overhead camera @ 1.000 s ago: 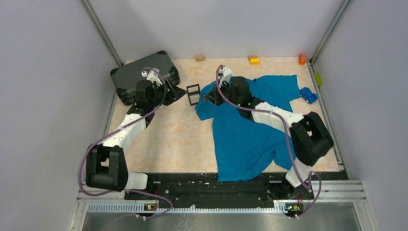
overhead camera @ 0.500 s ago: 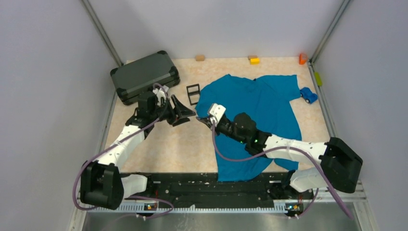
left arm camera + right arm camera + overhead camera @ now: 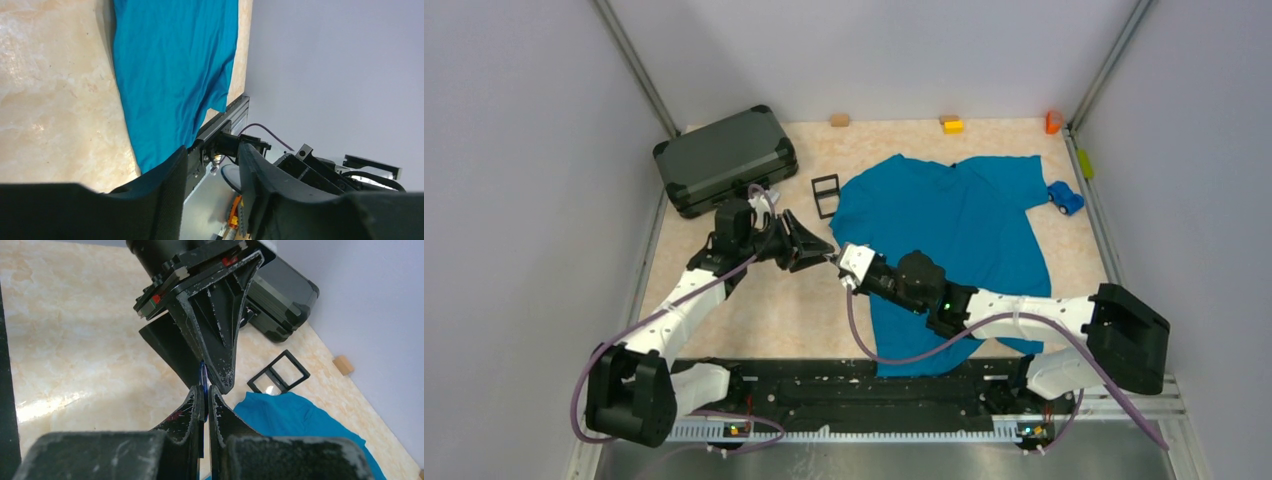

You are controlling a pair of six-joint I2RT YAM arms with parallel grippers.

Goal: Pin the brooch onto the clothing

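The right tool (image 3: 206,390) is clamped shut on the brooch (image 3: 202,371), holding it edge-on above the tabletop (image 3: 754,300), just off the T-shirt (image 3: 964,220) at its 9 o'clock side. The left tool (image 3: 212,150) meets it tip to tip, jaws apart either side of the exposed rim. This looks like a handover. The left tool should close squarely on that rim before the right lets go, or the brooch may drop.

Teal T-shirt (image 3: 969,225) spread flat, brooch (image 3: 203,374) edge-on
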